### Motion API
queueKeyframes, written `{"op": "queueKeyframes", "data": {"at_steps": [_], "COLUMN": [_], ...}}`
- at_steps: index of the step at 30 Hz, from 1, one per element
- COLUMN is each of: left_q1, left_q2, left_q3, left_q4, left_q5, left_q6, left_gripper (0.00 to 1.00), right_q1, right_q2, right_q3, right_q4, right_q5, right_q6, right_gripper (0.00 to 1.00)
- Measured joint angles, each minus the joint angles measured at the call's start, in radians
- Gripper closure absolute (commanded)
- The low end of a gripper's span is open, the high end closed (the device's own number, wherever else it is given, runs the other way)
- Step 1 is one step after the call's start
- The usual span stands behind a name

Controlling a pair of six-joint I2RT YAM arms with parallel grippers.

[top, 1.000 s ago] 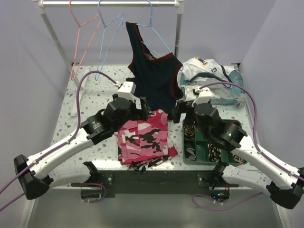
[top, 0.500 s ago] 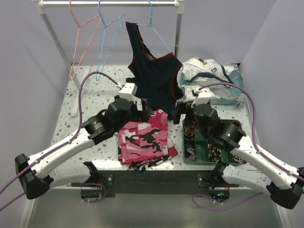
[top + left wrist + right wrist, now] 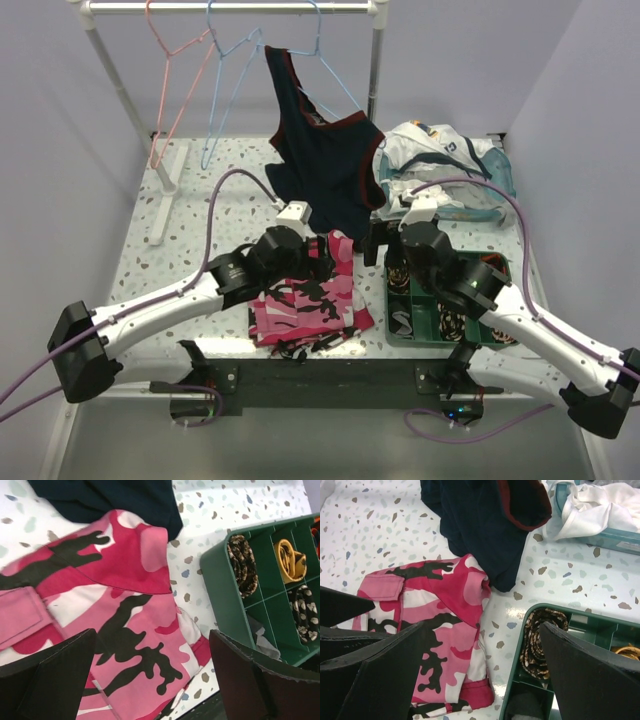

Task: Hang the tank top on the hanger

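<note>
The white tank top (image 3: 440, 148) lies crumpled in a teal bin (image 3: 492, 205) at the back right; it also shows in the right wrist view (image 3: 592, 507). An empty light blue wire hanger (image 3: 222, 95) hangs on the rail at the back. My left gripper (image 3: 325, 257) is open and empty, low over a pink camouflage garment (image 3: 300, 300), which lies between its fingers in the left wrist view (image 3: 155, 680). My right gripper (image 3: 380, 242) is open and empty between that garment and the green tray (image 3: 400, 330), well short of the tank top.
A dark navy top with red trim (image 3: 325, 160) hangs from a second blue hanger and drapes onto the table. A pink wire hanger (image 3: 170, 70) hangs at the rail's left. The green tray (image 3: 555, 607) holds rolled items. The rack's posts stand at the back.
My left arm has swung right and down, bringing its gripper over the pink camouflage garment. The right arm has barely moved.
</note>
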Motion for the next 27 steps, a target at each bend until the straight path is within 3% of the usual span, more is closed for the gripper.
{"op": "queueKeyframes", "data": {"at_steps": [12,19,23,27], "left_q1": [-0.026,-0.017,0.058,0.223], "left_q2": [0.109,0.166,0.144,0.047], "left_q3": [-0.281,-0.322,-0.359,-0.448], "left_q4": [0.316,0.373,0.389,0.401], "left_q5": [0.197,0.171,0.167,0.147], "left_q6": [-0.154,-0.261,-0.384,-0.502], "left_gripper": [0.00,0.00,0.00,0.00], "right_q1": [0.000,0.000,-0.001,-0.001], "right_q2": [0.000,0.003,0.008,0.008], "right_q3": [-0.049,-0.072,-0.078,-0.085], "right_q4": [0.009,0.032,0.049,0.052], "right_q5": [-0.010,-0.031,-0.046,-0.051], "right_q6": [0.004,0.008,0.008,0.007], "right_gripper": [0.01,0.01,0.01,0.01]}}
